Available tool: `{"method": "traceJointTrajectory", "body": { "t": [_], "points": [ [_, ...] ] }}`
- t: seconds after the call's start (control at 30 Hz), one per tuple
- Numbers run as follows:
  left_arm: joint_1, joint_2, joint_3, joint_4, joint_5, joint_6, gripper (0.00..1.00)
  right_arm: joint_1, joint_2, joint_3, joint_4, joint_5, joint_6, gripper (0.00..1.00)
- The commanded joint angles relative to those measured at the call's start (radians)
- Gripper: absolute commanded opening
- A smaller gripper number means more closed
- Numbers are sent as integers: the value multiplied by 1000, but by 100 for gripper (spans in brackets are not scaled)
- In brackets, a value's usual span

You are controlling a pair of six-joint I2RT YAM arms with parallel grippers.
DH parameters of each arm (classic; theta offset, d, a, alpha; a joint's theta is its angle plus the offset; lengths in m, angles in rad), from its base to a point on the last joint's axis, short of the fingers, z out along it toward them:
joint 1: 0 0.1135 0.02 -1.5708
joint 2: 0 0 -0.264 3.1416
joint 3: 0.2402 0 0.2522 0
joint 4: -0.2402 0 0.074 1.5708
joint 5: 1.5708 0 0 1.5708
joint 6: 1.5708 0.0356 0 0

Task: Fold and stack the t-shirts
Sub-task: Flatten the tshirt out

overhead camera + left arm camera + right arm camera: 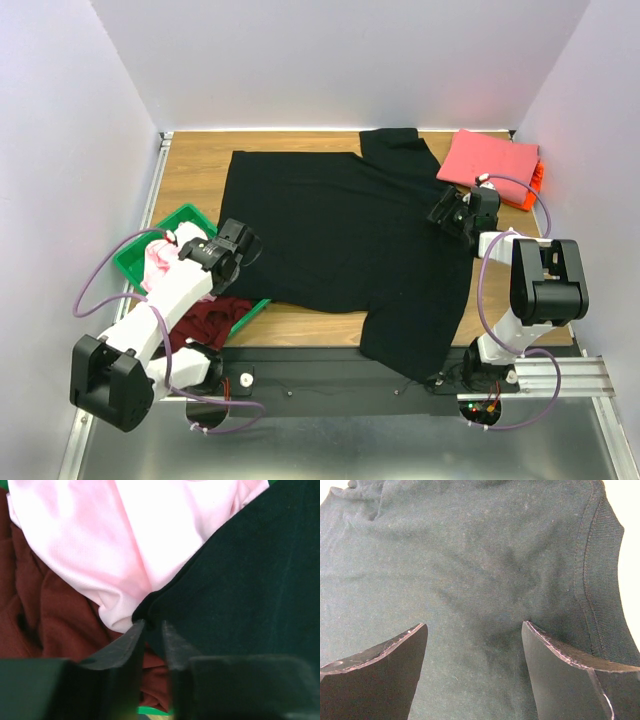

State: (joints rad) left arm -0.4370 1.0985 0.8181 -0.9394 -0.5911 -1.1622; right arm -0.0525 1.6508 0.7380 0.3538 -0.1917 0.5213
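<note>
**Getting hold for the first fold**

Our left hand [151, 627] is leaning over the green tray [135, 262], fingers [125, 645] nearly together at the corner of the black t-shirt [340, 230] spread on the surface [195, 165]. Whether they are pinching it, we cannot tell. Our right hand [475, 630] is hovering spread by the collar and, we judge, must pinch next.
</note>
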Motion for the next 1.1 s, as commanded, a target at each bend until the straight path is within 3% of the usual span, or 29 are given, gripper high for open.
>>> {"method": "traceJointTrajectory", "body": {
  "t": [0.0,0.03,0.23,0.53,0.7,1.07],
  "points": [
    [4,1,12,-4,-27,18,16,-10,-16,-3,63,5,0,82],
    [4,0,10,1,-26,24,9,-10,-13,-3,63,3,2,82],
    [6,-29,16,71,8,107,0,-12,-13,-5,65,3,2,82],
    [6,-213,1,244,68,306,0,-12,-16,-8,68,9,-6,82],
    [6,-310,-10,342,76,340,0,-12,-22,-9,71,3,-6,82],
    [6,-336,-198,790,220,412,0,-12,-63,-28,77,-26,-3,82]
  ]
}}
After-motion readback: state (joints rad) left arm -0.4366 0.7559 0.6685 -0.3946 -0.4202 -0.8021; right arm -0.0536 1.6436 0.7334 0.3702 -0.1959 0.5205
